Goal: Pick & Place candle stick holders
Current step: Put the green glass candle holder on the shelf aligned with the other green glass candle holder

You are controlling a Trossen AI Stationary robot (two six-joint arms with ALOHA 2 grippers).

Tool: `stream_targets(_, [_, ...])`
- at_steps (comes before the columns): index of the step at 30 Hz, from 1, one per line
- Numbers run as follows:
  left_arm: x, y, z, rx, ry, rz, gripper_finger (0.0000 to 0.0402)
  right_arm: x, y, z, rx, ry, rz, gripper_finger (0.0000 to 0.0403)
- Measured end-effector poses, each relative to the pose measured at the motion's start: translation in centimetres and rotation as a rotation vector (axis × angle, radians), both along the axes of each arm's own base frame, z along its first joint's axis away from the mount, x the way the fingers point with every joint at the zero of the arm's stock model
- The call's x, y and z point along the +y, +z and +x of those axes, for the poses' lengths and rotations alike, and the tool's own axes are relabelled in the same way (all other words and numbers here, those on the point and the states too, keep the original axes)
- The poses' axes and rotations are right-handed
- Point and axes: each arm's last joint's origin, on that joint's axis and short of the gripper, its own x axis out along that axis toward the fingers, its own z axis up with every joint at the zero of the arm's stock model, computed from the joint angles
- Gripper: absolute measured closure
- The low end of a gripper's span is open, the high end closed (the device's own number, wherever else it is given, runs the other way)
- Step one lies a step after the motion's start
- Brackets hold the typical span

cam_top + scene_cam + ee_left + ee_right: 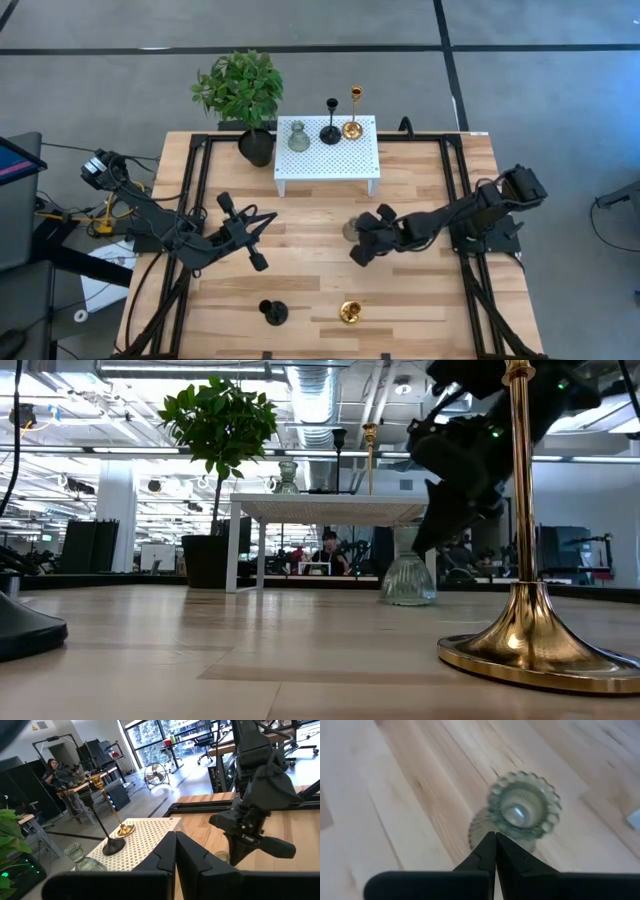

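Observation:
A squat grey-green holder (349,229) stands upright on its base on the table's middle; it also shows in the low view (408,574) and the right wrist view (522,810). My right gripper (360,238) is shut, its tips (495,836) right at this holder, coming from the table's right. My left gripper (262,225) is shut and empty (175,836), left of centre. A black holder (272,313) and a gold holder (349,312) stand near the front edge. A grey-green (297,137), a black (330,130) and a gold holder (352,127) stand on a white stand (330,160). My right gripper has its shut fingertips over the side of the grey-green holder's lower body (482,827), slanting down from the table's right. I cannot tell whether they touch it. The holder stands upright on the table.
A black plant pot with green leaves (255,146) stands left of the white stand at the far edge. Black frame rails (455,200) run along the table's sides. Bare wood lies between the two arms and the front holders.

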Motion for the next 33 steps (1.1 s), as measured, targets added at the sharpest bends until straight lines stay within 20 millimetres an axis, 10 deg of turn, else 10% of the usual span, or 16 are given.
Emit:
stream_targets(12, [0.1, -2.2, 0.5, 0.005, -0.071, -0.051, 0.0397, 0.8, 1.8, -0.4, -0.026, 0.087, 0.097, 0.0403])
stream_targets(23, [3.6, -11.1, 2.5, 0.157, -0.277, -0.255, 0.0395, 1.2, 11.8, -4.8, -0.21, 0.108, 0.017, 0.0403])
stream_targets(33, [8.2, -14.3, 7.7, -0.026, -0.465, -0.34, 0.0394, 0.1, 17.5, -8.5, -0.423, 0.083, -0.109, 0.0403])
